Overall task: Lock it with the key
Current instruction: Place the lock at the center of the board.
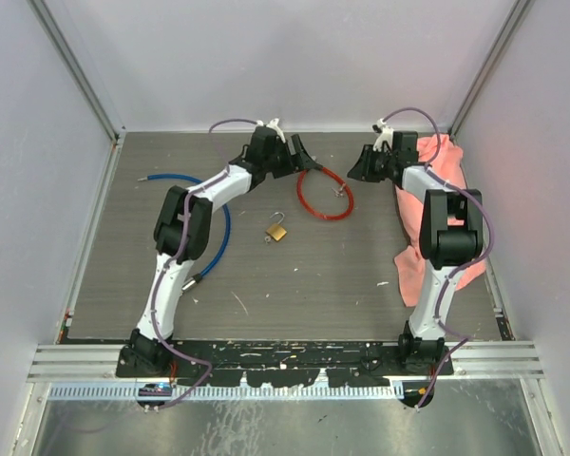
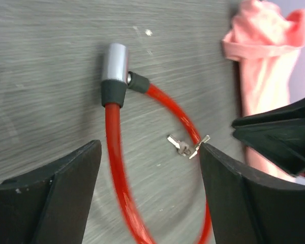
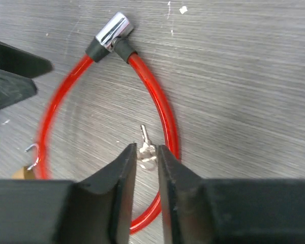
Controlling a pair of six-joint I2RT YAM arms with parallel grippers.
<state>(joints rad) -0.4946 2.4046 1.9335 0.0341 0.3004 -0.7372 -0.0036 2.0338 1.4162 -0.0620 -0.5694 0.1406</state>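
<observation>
Two claws hang over the far part of the desk (image 1: pixel 313 275), both above a red cable lock (image 3: pixel 157 101) that lies flat in a loop. The left claw (image 2: pixel 150 146) stands wide, its fingers spread to either side of the loop and holding nothing. One run of red cable passes between them. The lock's silver barrel (image 2: pixel 114 61), where both cable ends meet, lies just ahead of its left finger.

The right claw (image 3: pixel 146 148) is only narrowly parted and grips nothing. The keys (image 3: pixel 144 137) lie on the desk inside the loop, right at its fingertips, with the ring showing in the slim gap and one key pointing away ahead of it. From the left wrist view the same keys sit close to that claw's right finger, just inside the cable.

A brass padlock (image 1: pixel 276 231) with its shackle up rests on the desk nearer the arm bases than either claw. A blue cable (image 1: pixel 223 228) curves under the left arm, and a pink cloth (image 1: pixel 437 180) lies heaped beside and behind the right claw.
</observation>
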